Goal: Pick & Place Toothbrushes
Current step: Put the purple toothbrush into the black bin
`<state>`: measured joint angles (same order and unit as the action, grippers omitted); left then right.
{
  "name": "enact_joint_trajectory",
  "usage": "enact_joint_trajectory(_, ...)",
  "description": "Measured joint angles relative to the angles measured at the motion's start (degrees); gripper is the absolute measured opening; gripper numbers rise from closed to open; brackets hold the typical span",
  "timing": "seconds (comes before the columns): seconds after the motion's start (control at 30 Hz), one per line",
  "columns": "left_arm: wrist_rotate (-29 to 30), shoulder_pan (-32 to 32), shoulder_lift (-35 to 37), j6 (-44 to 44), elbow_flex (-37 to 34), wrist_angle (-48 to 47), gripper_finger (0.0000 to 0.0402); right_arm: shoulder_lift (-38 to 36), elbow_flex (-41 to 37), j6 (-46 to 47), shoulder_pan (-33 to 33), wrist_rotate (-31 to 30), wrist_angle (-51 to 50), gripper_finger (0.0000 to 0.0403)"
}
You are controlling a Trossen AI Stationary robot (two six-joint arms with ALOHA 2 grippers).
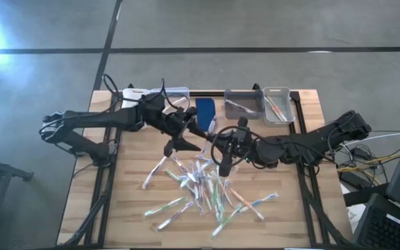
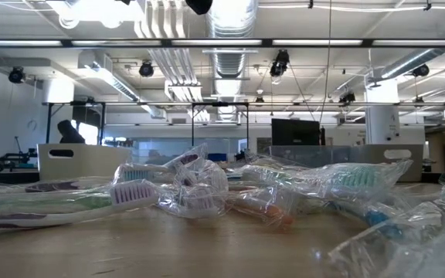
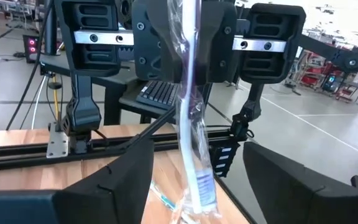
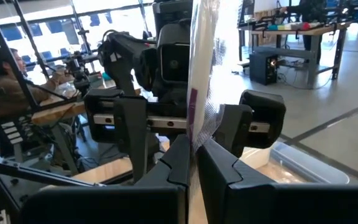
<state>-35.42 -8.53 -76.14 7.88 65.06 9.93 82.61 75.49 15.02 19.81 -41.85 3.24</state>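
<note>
Wooden counter (image 1: 130, 208), wrapped toothbrushes (image 1: 203, 191) piled mid-counter. Right claw (image 4: 194, 155) shut on one wrapped toothbrush (image 4: 201, 62), long axis upright, sticking out past its tips. Left claw (image 3: 197, 180) faces it w/ jaws wide, straddling that toothbrush, gripping nothing; it's the nearer arm for a handover.

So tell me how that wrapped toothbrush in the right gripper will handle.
The wrapped toothbrush looks light and stiff, since it stands straight from the right gripper. Its crinkled clear wrap probably makes it slippery. The left gripper stands open around it.
</note>
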Motion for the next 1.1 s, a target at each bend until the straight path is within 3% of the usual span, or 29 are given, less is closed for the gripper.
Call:
enact_joint_trajectory(0.4, -1.9, 0.0, -4.0, 1.2, 2.3, 3.5, 0.0236, 0.0, -0.1, -0.3, -0.6, 0.5, 0.0, 0.001)
enact_joint_trajectory(0.93, -2.1, 0.0, -4.3, 1.7, 2.6, 3.1, 0.0024, 0.0, -0.1, 0.2, -0.7, 1.6, 0.1, 0.0011)
enact_joint_trajectory(1.1, -2.1, 0.0, -4.3, 2.9, 2.6, 3.0, 0.002, 0.0, -0.1, 1.4, -0.7, 1.6, 0.1, 0.0038)
